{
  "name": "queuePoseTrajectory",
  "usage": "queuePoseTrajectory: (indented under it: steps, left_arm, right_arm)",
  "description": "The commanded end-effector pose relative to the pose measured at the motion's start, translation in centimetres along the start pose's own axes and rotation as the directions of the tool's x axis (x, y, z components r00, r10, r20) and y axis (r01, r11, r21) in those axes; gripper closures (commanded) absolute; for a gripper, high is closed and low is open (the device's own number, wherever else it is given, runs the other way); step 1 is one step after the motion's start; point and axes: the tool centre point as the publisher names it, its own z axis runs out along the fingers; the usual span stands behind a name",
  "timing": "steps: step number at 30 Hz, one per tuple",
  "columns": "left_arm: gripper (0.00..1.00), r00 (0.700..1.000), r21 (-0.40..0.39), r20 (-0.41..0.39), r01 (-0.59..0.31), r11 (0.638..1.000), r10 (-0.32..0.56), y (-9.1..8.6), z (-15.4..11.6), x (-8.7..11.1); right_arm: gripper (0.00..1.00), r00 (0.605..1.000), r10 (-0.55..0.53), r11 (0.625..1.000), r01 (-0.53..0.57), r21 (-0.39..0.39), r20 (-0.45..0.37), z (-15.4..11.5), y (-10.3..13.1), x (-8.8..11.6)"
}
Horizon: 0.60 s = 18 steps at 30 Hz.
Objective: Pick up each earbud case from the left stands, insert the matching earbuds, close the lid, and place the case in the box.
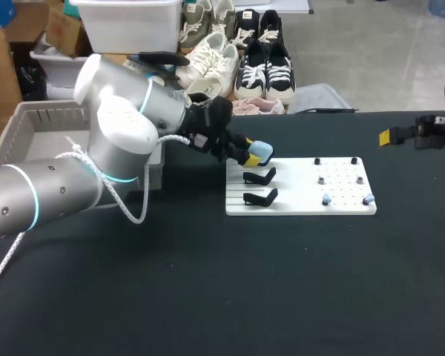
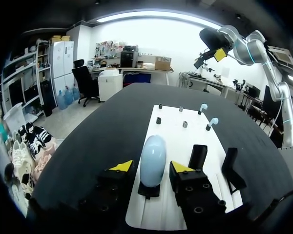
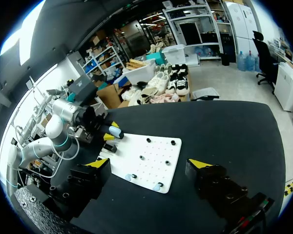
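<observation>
A light blue earbud case (image 1: 262, 152) stands lid shut on the rearmost of three black stands at the left end of the white board (image 1: 341, 209). My left gripper (image 1: 251, 153) straddles it. In the left wrist view the case (image 2: 153, 158) sits between the yellow-tipped fingers (image 2: 122, 166) with a thin gap on each side, so the gripper (image 2: 151, 167) is open. Two pale blue earbuds (image 1: 326, 199) (image 1: 368, 199) stand on pegs at the board's near right. My right gripper (image 3: 150, 165) hangs open and empty, well off to the right (image 1: 389, 136).
Two empty black stands (image 1: 260, 176) (image 1: 261, 197) lie nearer than the case. Black pegs (image 1: 317, 160) stick up along the board's far edge. A grey basket (image 1: 37, 126) sits at the table's far left, behind my left arm.
</observation>
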Motion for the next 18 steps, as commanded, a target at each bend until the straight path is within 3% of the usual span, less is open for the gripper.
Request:
queuePoseTrajectory:
  steps: [1, 18]
  left_arm:
    - [0.56, 1.000, 0.013, -0.003, -0.001, 1.000, 0.001, 0.57, 0.28, -0.09]
    - [0.88, 1.000, 0.017, 0.006, 0.011, 1.000, -0.011, 0.55, 0.16, 0.06]
  right_arm:
    - [0.00, 1.000, 0.000, 1.000, 0.000, 0.000, 0.000, 0.00, 0.00, 0.00]
    - [0.00, 1.000, 0.000, 1.000, 0.000, 0.000, 0.000, 0.00, 0.00, 0.00]
